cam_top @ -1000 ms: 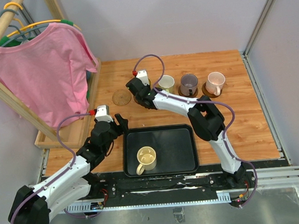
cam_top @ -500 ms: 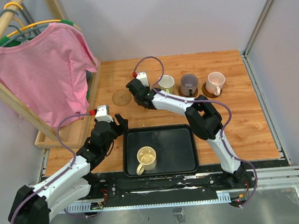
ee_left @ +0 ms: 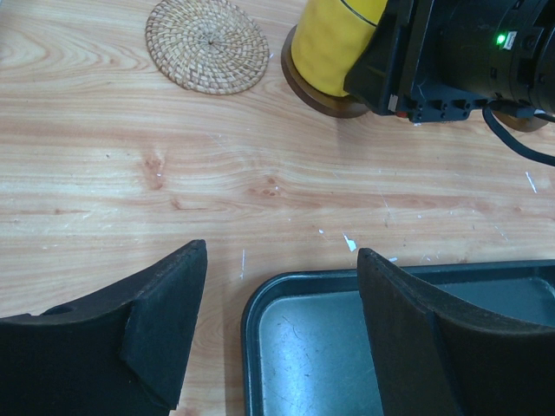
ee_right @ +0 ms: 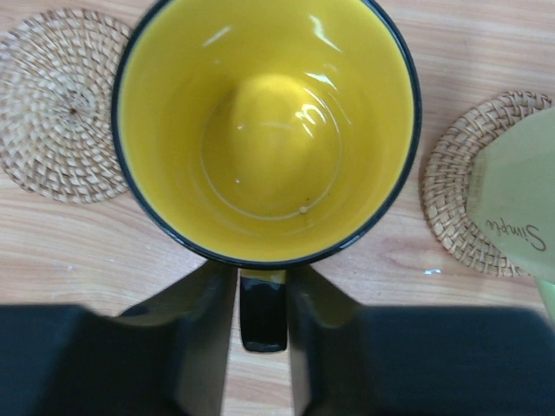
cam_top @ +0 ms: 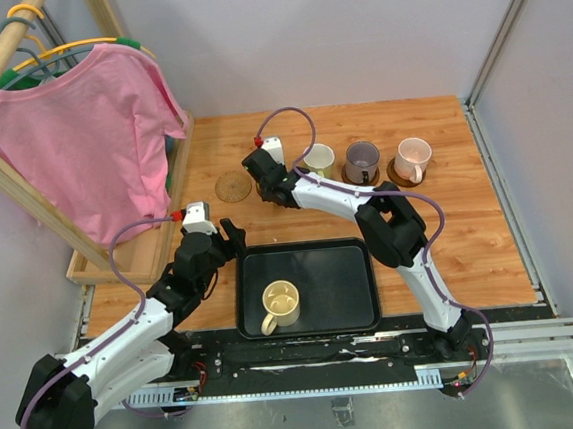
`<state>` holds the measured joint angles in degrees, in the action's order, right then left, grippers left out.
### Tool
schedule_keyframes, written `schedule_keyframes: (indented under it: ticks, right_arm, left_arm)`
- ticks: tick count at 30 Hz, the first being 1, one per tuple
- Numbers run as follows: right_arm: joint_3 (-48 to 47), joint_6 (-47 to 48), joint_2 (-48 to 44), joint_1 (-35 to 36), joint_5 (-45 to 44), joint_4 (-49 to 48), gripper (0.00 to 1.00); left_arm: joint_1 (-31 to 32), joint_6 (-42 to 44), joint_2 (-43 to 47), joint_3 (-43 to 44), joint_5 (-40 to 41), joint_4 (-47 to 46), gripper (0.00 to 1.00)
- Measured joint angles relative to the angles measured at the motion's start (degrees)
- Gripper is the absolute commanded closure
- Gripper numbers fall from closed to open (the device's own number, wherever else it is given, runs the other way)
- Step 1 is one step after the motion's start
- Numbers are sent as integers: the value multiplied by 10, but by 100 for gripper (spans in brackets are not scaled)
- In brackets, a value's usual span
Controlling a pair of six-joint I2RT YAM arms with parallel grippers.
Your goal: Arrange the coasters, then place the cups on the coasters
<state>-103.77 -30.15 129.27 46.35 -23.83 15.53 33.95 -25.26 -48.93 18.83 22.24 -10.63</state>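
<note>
The yellow cup (ee_right: 264, 130) stands upright on a dark brown coaster (ee_left: 321, 100) at the back of the table. My right gripper (ee_right: 263, 277) has its fingers on either side of the cup's black handle, slightly apart from it, open. From above, the right gripper (cam_top: 275, 170) hides that cup. A tan coaster (cam_top: 232, 187) lies bare to its left. A whitish-green cup (cam_top: 319, 158), a greyish-purple cup (cam_top: 362, 158) and a pale pink cup (cam_top: 413, 156) stand on coasters to the right. A cream cup (cam_top: 280, 303) sits in the black tray (cam_top: 353, 289). My left gripper (cam_top: 230, 234) hovers open over the tray's far left corner.
A wooden rack with a pink shirt (cam_top: 89, 131) fills the left side, its base (cam_top: 139, 252) reaching to my left arm. The tray corner (ee_left: 260, 312) lies just under the left fingers. Grey walls close the table at the back and right.
The right gripper's jaws have parted from the yellow cup's handle. The left arm and the other cups have not moved.
</note>
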Motion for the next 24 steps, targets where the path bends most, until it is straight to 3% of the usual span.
schedule_keyframes:
  ticks: [2,5,24]
  right_arm:
    - [0,-3,0,0,3,-7,54]
    - [0,-7,0,0,5,-13,53]
    - [22,-17,-1,0,-9,-19,65]
  left_arm:
    - [0,0,0,0,0,0,26]
    - [0,0,0,0,0,0,26]
    - [0,0,0,0,0,0,26]
